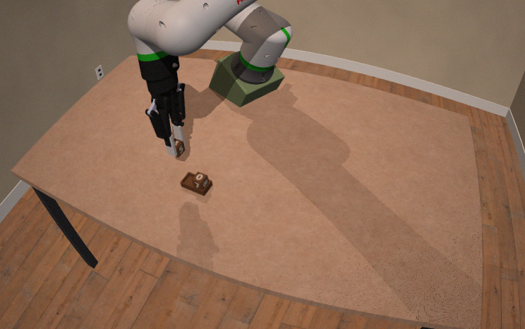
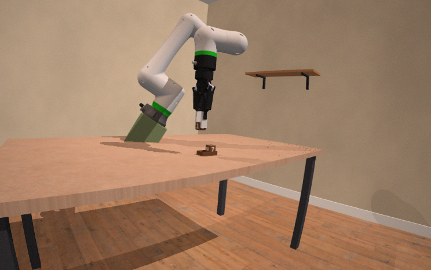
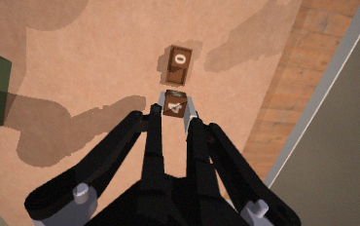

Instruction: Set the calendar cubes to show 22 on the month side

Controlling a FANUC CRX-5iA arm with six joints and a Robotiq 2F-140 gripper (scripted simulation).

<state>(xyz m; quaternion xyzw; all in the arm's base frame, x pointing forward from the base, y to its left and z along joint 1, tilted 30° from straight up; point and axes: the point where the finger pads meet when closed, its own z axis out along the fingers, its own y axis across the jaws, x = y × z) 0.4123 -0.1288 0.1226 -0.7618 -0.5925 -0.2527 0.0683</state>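
Note:
My gripper [image 1: 176, 149] [image 2: 200, 126] [image 3: 174, 101] is shut on a brown date cube [image 1: 179, 147] [image 2: 198, 126] [image 3: 174, 103] and holds it in the air above the table. The cube shows a 5 in the top view and a 4 in the wrist view. The dark wooden tray [image 1: 190, 185] [image 2: 202, 153] [image 3: 174, 77] lies flat on the table, below and ahead of the gripper. The second cube [image 1: 202, 179] [image 2: 209, 148] [image 3: 179, 58] stands in one end of the tray with a 0 on top and a 7 on one side. The tray's other half holds nothing.
The arm's green base [image 1: 245, 81] [image 2: 145, 128] stands at the back of the table. The table's left edge [image 1: 19, 170] is near the gripper. A wall shelf [image 2: 282, 73] hangs far to the right.

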